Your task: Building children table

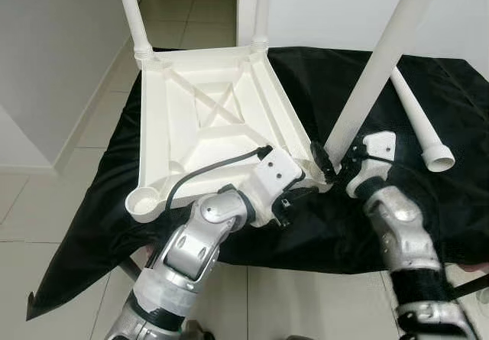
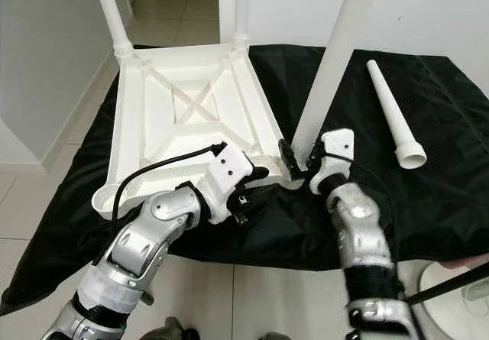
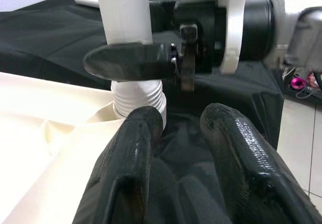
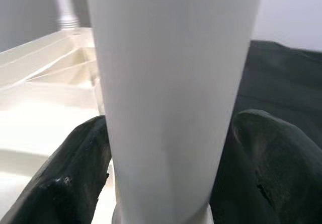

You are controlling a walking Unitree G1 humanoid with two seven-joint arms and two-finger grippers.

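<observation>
Children's table (image 1: 206, 126): white plastic, lying upside down on a black cloth (image 1: 367, 72), its ribbed underside facing up.
Black cloth: covers the tabletop beneath the white parts and hangs over its near edge.
Far legs: two white legs (image 1: 130, 11) stand upright in the far left and far right corner sockets.
Near-right leg (image 1: 382, 57): long white tube rising tilted from the near-right corner socket, its ribbed foot seated at the socket as seen in the left wrist view.
Near-left socket (image 1: 144, 200): open round hole at the near-left corner, no leg in it.
Loose leg (image 2: 393, 114): lies flat on the cloth, well to the right of the table, flared end nearer.
Right claw (image 1: 335, 164): fingers clamped on either side of the near-right leg, low on the tube just above the socket.
Left claw (image 1: 294, 195): at the near-right corner, just beside the leg's foot; fingers (image 3: 126, 168) apart, holding nothing.
Floor (image 1: 183, 19): pale tiles, seen beyond and left of the tabletop.
</observation>
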